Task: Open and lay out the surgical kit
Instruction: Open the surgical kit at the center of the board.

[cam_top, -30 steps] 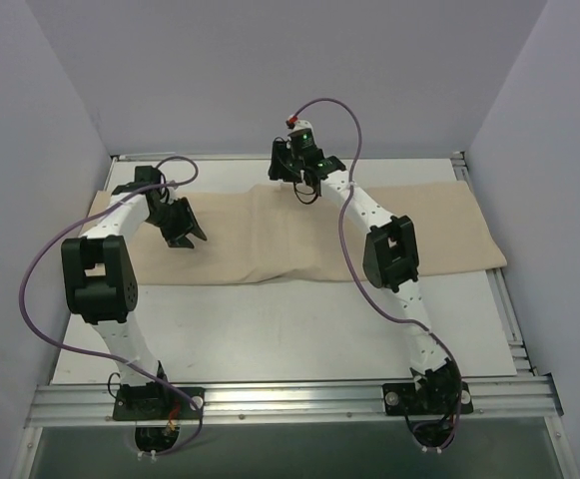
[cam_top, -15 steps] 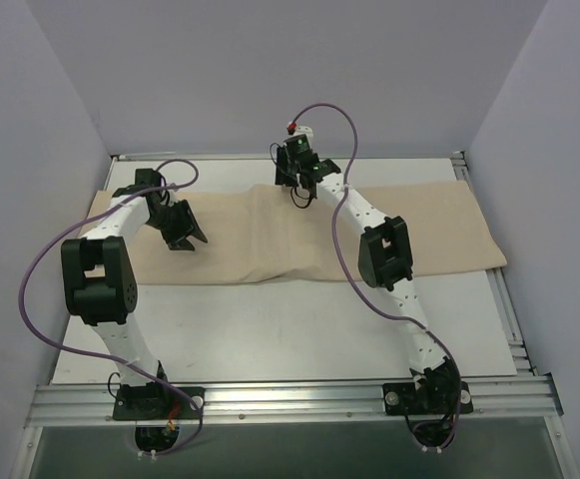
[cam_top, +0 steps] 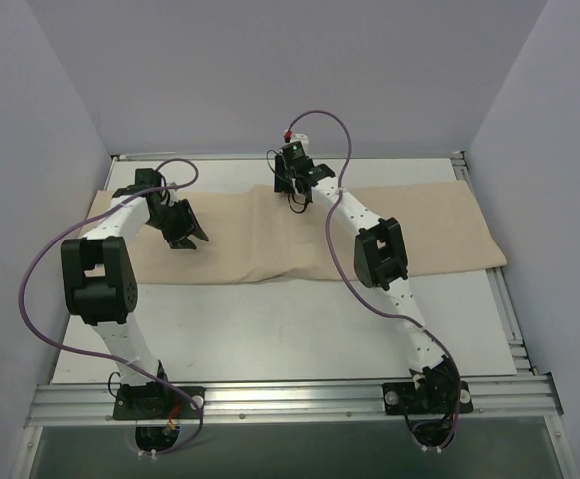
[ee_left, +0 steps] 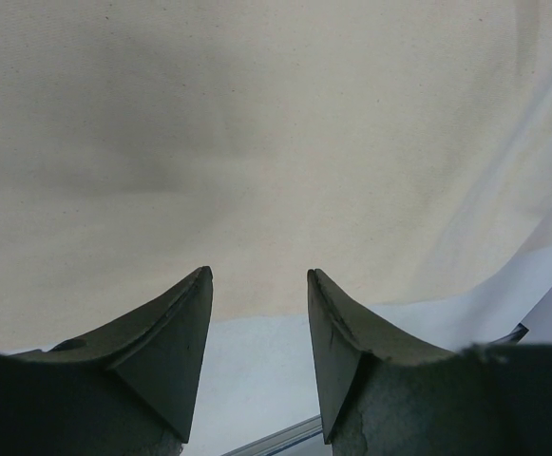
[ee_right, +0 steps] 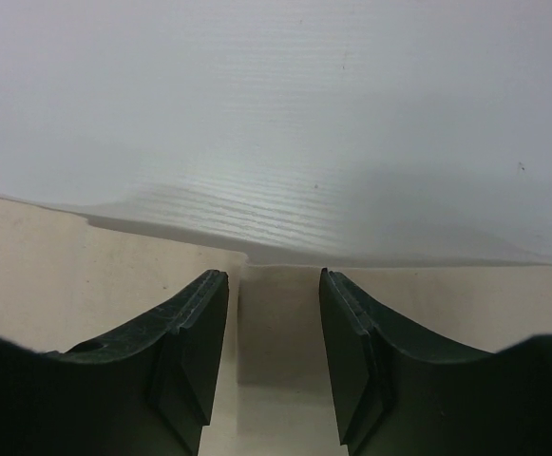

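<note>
The surgical kit shows only as its beige cloth wrap, lying flat in a long band across the far half of the white table. My left gripper hovers over the cloth's left part. Its jaws are open and empty in the left wrist view, with the left gripper above the cloth near its edge. My right gripper is at the cloth's far edge in the middle. There the right gripper stands open astride a step in the cloth edge, with only flat cloth between the fingers.
White table top stretches from the cloth to the aluminium rail where the arm bases sit. Another rail runs along the right side. Grey walls close in on the left, back and right. Purple cables loop off both arms.
The right arm has lowered at the cloth's far edge and its jaws have narrowed a little. The left arm has not moved.
</note>
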Available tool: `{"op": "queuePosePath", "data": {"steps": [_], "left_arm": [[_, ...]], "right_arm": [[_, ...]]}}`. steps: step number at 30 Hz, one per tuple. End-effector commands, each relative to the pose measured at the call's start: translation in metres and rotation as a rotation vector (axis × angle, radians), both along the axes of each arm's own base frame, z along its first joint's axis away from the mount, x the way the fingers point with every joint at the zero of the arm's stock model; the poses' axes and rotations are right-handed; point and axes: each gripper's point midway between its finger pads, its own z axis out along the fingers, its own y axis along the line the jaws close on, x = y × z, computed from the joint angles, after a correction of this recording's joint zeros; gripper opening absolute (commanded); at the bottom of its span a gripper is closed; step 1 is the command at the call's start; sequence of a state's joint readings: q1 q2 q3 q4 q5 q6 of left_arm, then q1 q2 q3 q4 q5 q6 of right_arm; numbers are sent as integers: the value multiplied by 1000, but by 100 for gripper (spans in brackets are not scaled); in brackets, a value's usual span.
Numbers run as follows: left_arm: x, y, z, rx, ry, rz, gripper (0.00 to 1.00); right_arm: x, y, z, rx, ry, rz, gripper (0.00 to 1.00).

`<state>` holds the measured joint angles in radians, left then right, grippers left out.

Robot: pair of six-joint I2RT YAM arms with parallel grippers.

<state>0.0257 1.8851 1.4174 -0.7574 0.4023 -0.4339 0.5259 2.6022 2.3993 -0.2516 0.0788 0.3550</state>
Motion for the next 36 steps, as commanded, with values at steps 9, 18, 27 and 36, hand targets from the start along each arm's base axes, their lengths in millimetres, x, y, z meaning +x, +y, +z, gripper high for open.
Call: {"op": "queuePosePath", "data": {"steps": [9,18,27,36], "left_arm": [[8,1,24,-20,-90,-1,54],[6,6,31,-20,-93,18,54],[-3,31,41,-1,-51,121,57],[-3,39,59,-80,-49,194,63]], "right_arm": [[4,7,11,-12,-37,-3,25],[4,18,27,19,-59,31,0],[-33,21,82,73,-47,31,0],[-118,18,101,7,60,88,0]]}}
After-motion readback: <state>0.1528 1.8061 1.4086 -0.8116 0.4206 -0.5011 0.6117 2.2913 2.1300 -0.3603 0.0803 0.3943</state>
